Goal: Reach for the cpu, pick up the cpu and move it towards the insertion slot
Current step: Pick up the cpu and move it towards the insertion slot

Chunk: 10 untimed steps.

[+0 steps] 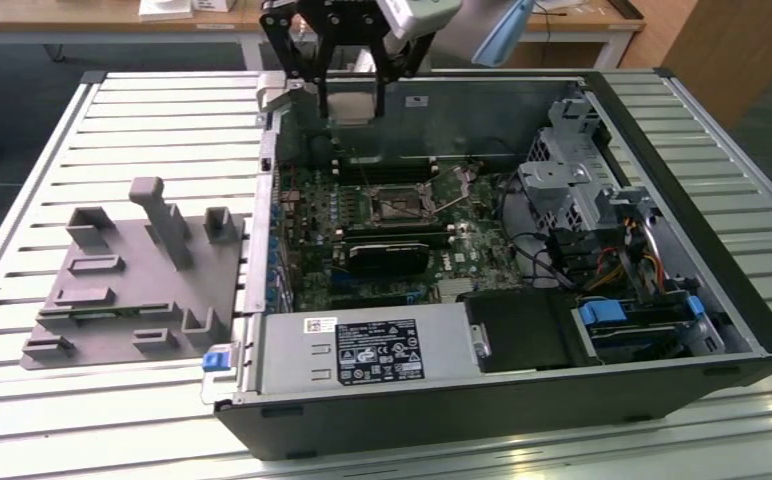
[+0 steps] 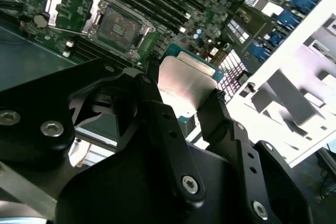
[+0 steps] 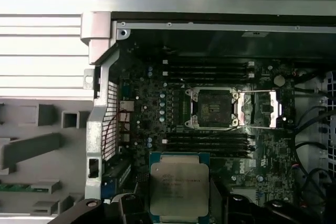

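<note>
My gripper (image 1: pixel 350 104) hangs above the back edge of the open computer case, shut on the cpu (image 1: pixel 349 109), a flat square chip with a silvery top. In both wrist views the cpu (image 2: pixel 186 83) (image 3: pixel 179 183) sits between the two black fingers (image 2: pixel 157 114), clear of the board below. The insertion slot (image 1: pixel 396 203) lies on the green motherboard, a dark square framed in silver metal. In the first wrist view the slot (image 3: pixel 211 107) has its metal lid flipped open beside it. The slot (image 2: pixel 118 27) is some way off from the held chip.
A grey plastic fixture (image 1: pixel 133 270) with upright posts lies on the slatted table at the exterior view's left. Inside the case are a power supply (image 1: pixel 359 350), a drive cage (image 1: pixel 580 195) with cables, and black memory slots (image 3: pixel 207 69) on both sides of the socket.
</note>
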Tool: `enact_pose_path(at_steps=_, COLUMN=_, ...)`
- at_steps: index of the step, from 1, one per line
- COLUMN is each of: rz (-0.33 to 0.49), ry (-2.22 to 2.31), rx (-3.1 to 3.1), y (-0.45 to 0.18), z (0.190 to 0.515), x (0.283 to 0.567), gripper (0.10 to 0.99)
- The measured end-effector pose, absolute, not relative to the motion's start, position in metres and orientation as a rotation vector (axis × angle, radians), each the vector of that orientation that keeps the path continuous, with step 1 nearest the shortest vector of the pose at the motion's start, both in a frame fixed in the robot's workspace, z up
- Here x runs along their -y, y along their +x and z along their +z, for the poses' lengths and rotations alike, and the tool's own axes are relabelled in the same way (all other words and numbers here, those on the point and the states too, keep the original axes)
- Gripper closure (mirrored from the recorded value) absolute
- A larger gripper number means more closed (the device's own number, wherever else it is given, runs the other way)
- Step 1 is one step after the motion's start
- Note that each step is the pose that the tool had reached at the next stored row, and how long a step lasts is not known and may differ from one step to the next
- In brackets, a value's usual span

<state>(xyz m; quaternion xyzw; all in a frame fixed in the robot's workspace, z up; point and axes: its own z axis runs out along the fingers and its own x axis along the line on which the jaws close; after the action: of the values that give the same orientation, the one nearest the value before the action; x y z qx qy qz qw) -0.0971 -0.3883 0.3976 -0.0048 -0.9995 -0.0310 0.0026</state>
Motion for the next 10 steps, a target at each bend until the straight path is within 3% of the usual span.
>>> enact_pose_path(at_steps=10, rz=-0.102, ry=-0.015, rx=3.136, y=-0.066, z=0.397, x=0.381, gripper=0.545)
